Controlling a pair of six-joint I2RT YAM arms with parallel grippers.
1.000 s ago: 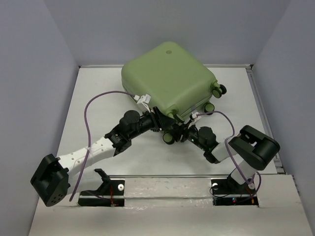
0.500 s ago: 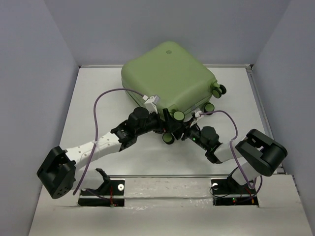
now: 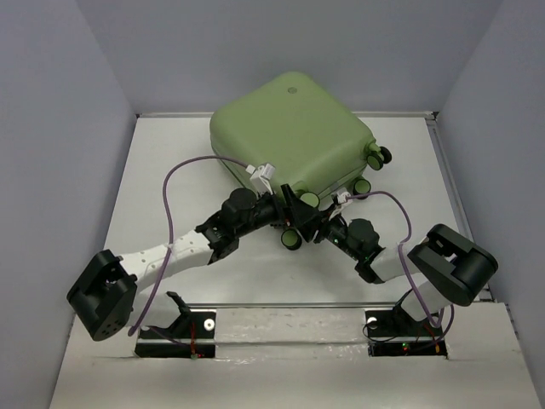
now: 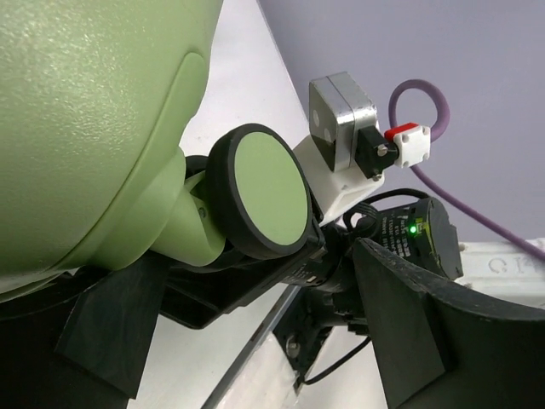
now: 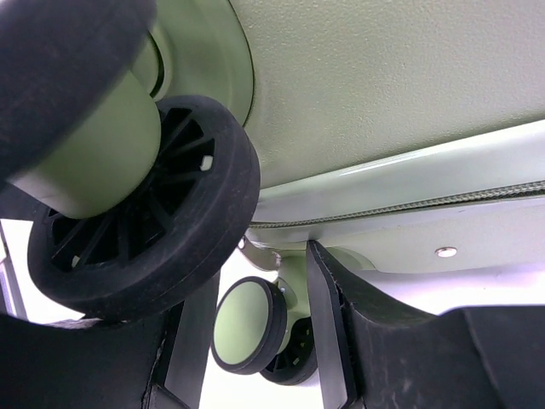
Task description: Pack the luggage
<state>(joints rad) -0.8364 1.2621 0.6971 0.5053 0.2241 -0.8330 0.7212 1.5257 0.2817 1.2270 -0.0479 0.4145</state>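
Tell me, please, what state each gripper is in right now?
Left gripper: open, fingers either side of a wheel of the luggage.
Right gripper: cannot be told; fingers slightly apart.

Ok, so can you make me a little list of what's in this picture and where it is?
suitcase: green, closed, broad side up, at the back of the table
wheels: black with green middles, at the near corner
left gripper: open, reaching at a wheel
right gripper: partly closed, at the same corner
table: white
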